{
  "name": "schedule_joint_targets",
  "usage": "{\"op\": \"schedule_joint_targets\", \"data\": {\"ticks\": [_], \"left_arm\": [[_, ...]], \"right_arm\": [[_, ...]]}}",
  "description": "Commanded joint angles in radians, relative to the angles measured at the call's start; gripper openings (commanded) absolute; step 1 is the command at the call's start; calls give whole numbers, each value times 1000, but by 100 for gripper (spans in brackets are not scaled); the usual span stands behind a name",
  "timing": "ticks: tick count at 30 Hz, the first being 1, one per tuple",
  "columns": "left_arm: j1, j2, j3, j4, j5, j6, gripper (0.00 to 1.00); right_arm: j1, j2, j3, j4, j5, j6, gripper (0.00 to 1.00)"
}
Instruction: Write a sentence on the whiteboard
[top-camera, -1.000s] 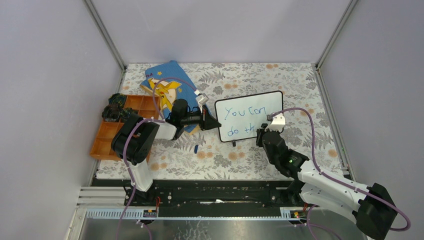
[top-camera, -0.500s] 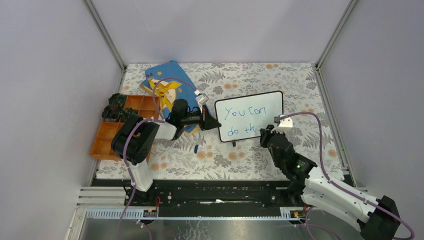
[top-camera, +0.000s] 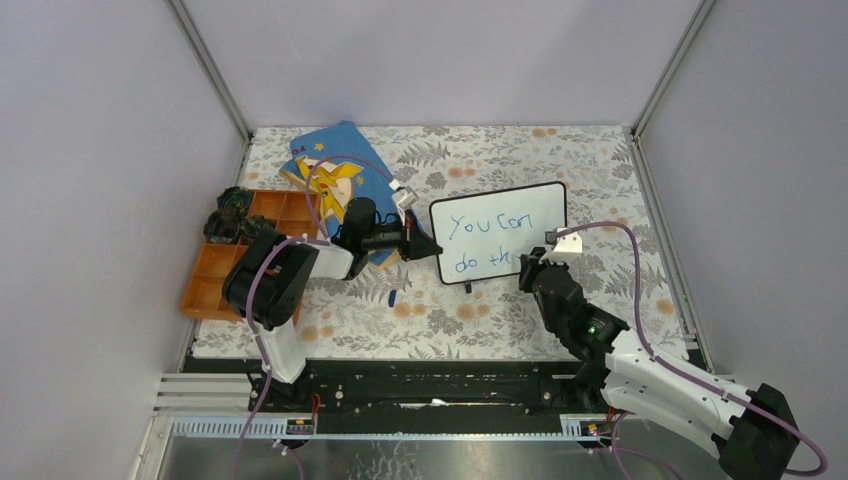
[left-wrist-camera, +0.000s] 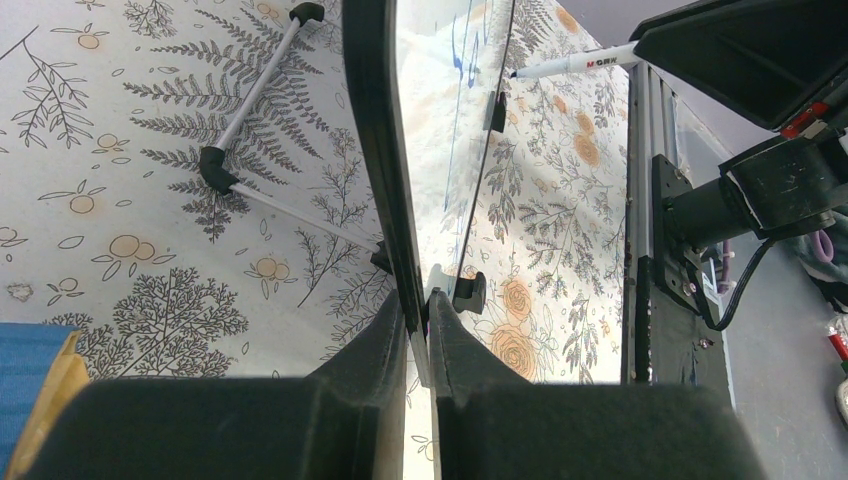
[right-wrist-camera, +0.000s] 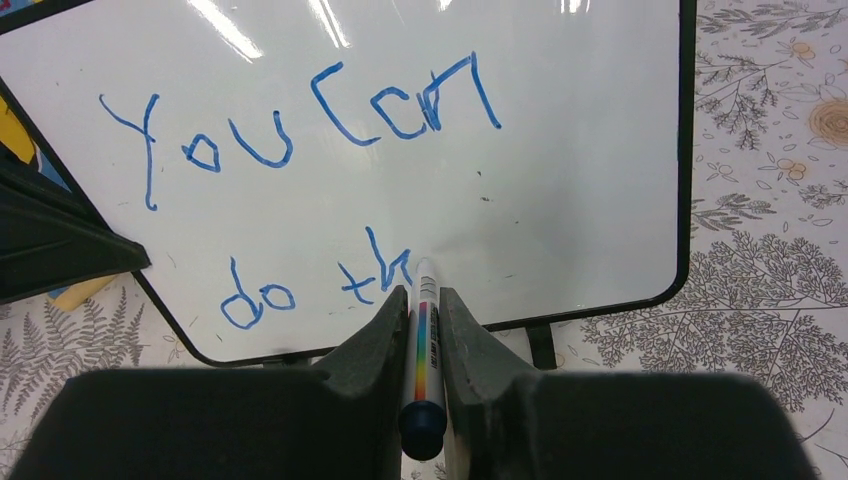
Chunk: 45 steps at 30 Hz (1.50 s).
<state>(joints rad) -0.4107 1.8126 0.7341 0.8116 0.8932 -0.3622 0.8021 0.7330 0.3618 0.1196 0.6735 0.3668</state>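
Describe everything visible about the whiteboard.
The whiteboard is a small glossy white rectangle in a thin black frame with rounded corners and black feet, propped tilted on a wire stand on the floral table. Blue handwriting reads "You can" above "do th". The left gripper clamps its left edge; the marker in the right gripper points at the "h".

Top view: the right gripper (top-camera: 528, 262) is sitting over the board's (top-camera: 540, 205) lower right corner, blocking the tail of the writing (top-camera: 470, 264). Left wrist cam is looking at the board nearly edge-on, so the words are smearing into unreadable streaks. The marker (right-wrist-camera: 423, 330) is hiding half its barrel between the jaws. The left arm (top-camera: 275, 275) is covering part of the book (top-camera: 335, 150). Dark stuff (top-camera: 230, 215) in the tray (top-camera: 212, 272) is looking too small to identify.
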Motion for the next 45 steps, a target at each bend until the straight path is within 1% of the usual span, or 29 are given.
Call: {"op": "schedule_joint_targets", "data": {"ticks": [1, 10, 22, 45], "left_arm": [[-31, 30, -13, -126, -30, 85, 0], [-33, 32, -6, -137, -28, 88, 0], [-34, 31, -6, -144, -30, 89, 0], [-36, 31, -6, -146, -33, 91, 0]], "right_arm": [[-9, 0, 50, 92, 41, -25, 0], [-22, 33, 64, 118, 52, -35, 0], [-51, 72, 71, 141, 17, -32, 0], [-60, 75, 42, 74, -15, 13, 0]]}}
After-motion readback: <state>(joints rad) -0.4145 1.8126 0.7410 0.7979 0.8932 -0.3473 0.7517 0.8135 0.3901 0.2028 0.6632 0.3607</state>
